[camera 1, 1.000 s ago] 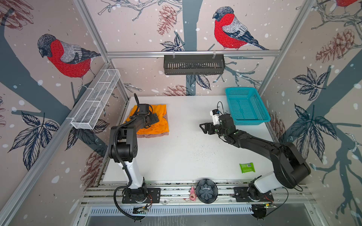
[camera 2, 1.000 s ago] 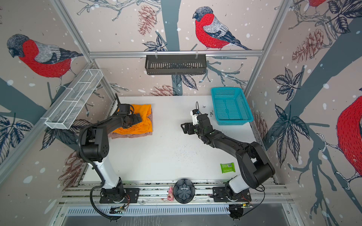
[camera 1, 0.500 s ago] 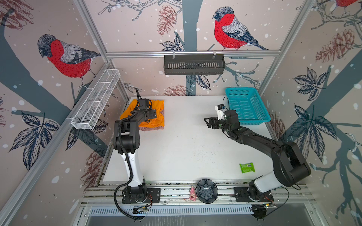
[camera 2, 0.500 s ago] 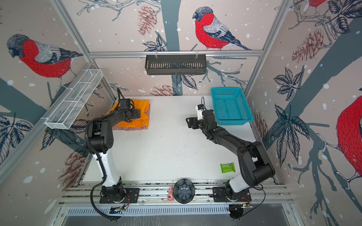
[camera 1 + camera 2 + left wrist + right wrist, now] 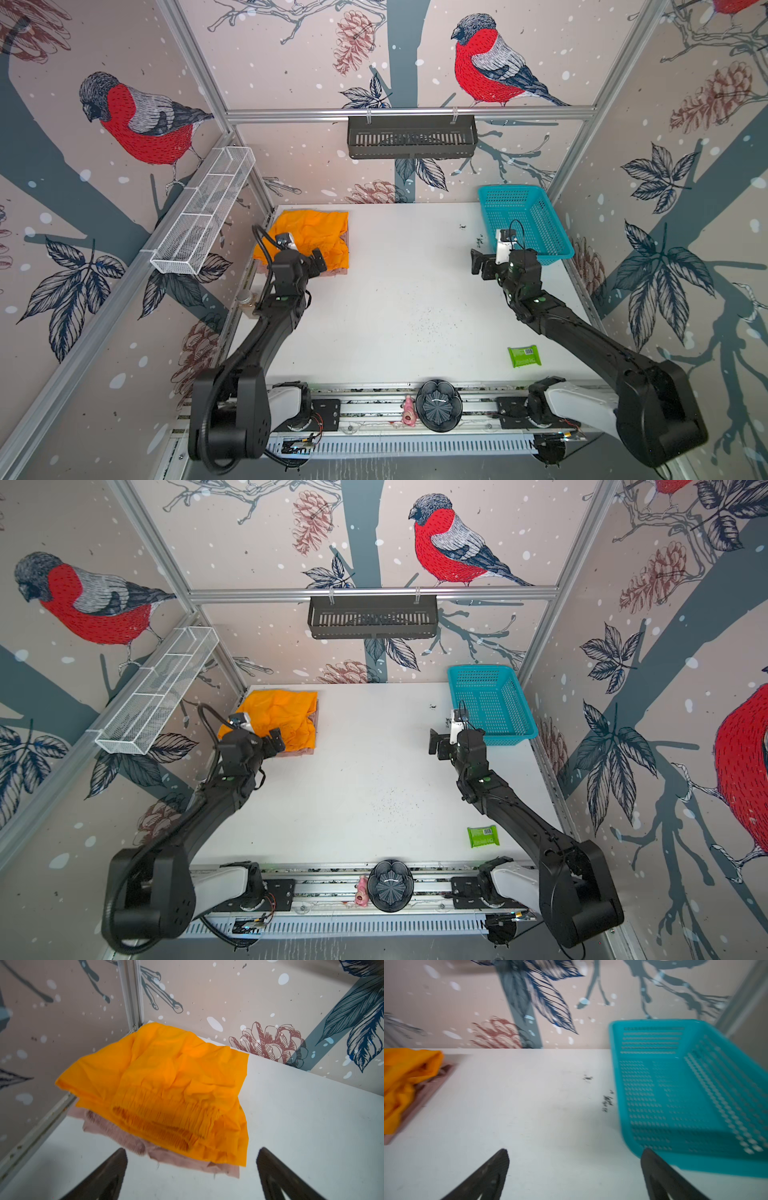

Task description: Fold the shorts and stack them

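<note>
The orange shorts [image 5: 316, 232] lay folded in the far left corner of the white table [image 5: 395, 299], stacked on top of the pink shorts [image 5: 116, 1136], whose edge showed along the stack's near and right sides. The left gripper [image 5: 192, 1153] hovered at the near side of the stack, its fingers [image 5: 116, 1167] spread wide and holding nothing. On the right, the right gripper [image 5: 575, 1152] hung above bare table just beside the near left corner of the teal basket [image 5: 536, 195], its jaws likewise spread apart and empty. A green packet [image 5: 524, 356] sat towards the near right edge, well apart from both grippers
</note>
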Available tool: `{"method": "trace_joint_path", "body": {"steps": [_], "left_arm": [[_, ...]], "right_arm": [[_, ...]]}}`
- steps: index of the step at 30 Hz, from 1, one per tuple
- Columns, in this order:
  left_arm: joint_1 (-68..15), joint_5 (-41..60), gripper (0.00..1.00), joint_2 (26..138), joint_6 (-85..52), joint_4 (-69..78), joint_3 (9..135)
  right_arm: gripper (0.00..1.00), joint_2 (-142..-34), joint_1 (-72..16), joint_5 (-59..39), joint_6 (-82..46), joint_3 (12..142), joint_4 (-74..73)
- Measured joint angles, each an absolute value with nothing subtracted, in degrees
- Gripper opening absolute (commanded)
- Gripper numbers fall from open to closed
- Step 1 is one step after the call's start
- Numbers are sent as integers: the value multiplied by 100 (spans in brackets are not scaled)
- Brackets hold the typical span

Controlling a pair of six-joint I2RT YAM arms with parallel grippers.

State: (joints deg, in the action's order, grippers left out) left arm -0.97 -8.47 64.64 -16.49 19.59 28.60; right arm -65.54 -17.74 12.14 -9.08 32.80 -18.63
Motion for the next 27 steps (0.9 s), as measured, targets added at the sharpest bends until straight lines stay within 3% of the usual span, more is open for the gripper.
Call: {"method": "trace_joint_path", "body": {"steps": [5,10,15,21,24,27], "left_arm": [[-336,-1632,98,5835,-1470,3173,1437],[-355,-1892,98,6420,-891,4528,1107],[-338,-2274,98,7540,-701,5616,1122],[-318,-1962,98,8818,-403,7161,932],[-318,-1883,98,8816,-318,7026,1179],[-331,-1822,98,8801,-301,7185,1313]], "right_arm": [[100,-6525,-1219,2259,-928,2469,-2373],[100,-6897,-1031,2528,-602,1527,-3795],[100,-7568,-711,2528,-460,1444,-5151],[99,-8084,-620,2200,-403,982,-6431],[100,-8731,-582,1914,-263,851,-7146],[100,-8663,-353,1540,-266,1162,-7050]]}}
